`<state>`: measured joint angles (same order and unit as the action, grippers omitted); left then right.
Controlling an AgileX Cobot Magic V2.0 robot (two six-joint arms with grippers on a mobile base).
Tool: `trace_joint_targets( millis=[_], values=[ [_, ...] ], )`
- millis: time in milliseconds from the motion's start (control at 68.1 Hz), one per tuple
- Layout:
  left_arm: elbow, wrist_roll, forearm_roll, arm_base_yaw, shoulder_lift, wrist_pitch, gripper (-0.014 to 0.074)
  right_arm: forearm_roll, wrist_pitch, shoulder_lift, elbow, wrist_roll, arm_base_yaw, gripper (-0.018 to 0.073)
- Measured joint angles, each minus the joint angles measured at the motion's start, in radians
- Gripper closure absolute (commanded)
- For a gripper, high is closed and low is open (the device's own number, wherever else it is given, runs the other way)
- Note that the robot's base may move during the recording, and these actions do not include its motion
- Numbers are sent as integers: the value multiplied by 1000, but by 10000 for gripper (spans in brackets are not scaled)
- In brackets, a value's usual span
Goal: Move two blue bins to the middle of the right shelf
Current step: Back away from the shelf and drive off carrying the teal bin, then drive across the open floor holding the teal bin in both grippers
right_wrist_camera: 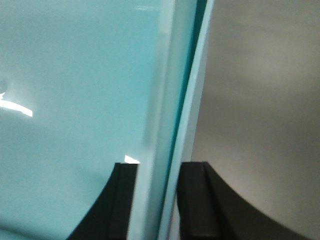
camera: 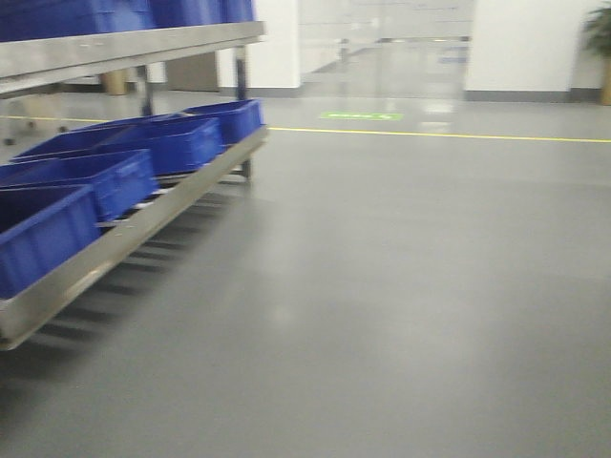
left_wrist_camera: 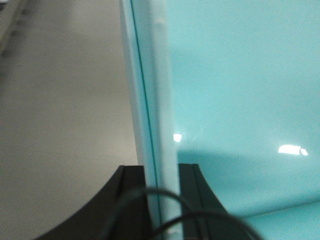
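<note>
A bin that looks light blue-green fills both wrist views. In the left wrist view my left gripper (left_wrist_camera: pixel 159 167) is shut on the bin's upright side wall (left_wrist_camera: pixel 152 100), one black finger on each face, with the bin's inside (left_wrist_camera: pixel 240 90) to the right. My right gripper (right_wrist_camera: pixel 159 164) is shut the same way on the opposite wall (right_wrist_camera: pixel 167 100), the bin's inside (right_wrist_camera: pixel 75 90) to its left. Neither the held bin nor the grippers show in the front view. That view has several dark blue bins (camera: pixel 143 153) on a metal shelf (camera: pixel 124 239) at the left.
More blue bins (camera: pixel 115 14) sit on that shelf's upper level. Grey floor spreads to the right, crossed by a yellow line (camera: pixel 430 135) with a green marking (camera: pixel 361 116) beyond it. White walls and a plant (camera: pixel 600 38) stand at the back.
</note>
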<state>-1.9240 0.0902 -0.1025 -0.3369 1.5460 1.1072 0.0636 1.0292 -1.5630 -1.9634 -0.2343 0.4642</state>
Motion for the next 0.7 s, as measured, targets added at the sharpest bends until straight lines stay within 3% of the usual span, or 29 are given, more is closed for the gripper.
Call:
trace_joint_targets(
  millis=[704],
  values=[
    [0, 0, -2, 0, 0, 0, 707, 0, 0, 0, 0, 0, 0, 715]
  ],
)
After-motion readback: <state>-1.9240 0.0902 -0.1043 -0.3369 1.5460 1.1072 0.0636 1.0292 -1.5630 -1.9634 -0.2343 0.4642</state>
